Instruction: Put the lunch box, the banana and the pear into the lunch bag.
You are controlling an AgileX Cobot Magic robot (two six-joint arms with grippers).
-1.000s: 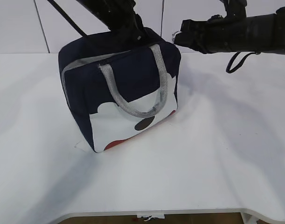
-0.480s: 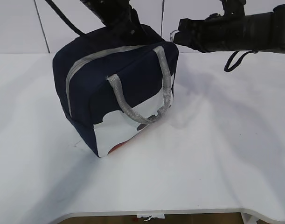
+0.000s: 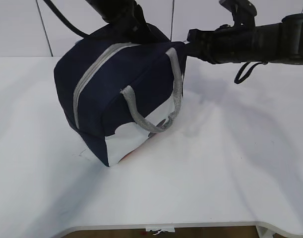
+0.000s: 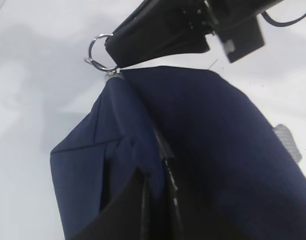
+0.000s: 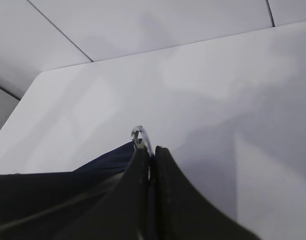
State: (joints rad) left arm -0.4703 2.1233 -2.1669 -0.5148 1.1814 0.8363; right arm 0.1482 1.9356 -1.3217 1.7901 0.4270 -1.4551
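The navy lunch bag (image 3: 121, 94) stands tilted on the white table, its grey zipper (image 3: 89, 82) facing up and left, a grey handle (image 3: 176, 94) hanging over the white lower panel. My left gripper (image 3: 136, 27) is shut on the bag's navy fabric at its top back; in the left wrist view (image 4: 158, 200) the jaws pinch a fold of cloth. My right gripper (image 3: 188, 44) is shut on the zipper's metal pull ring (image 5: 141, 136) at the bag's top right corner; the ring also shows in the left wrist view (image 4: 100, 50). The lunch box, banana and pear are out of view.
The white table (image 3: 230, 163) spreads around the bag, with its front edge (image 3: 191, 225) near the bottom of the exterior view. A white panelled wall (image 3: 22, 25) stands behind. A black cable loop (image 3: 248, 67) hangs under the right arm.
The bag has tipped further, its zipper side turning up toward the camera and the white panel sinking lower. The right gripper has dropped slightly onto the bag's top right corner.
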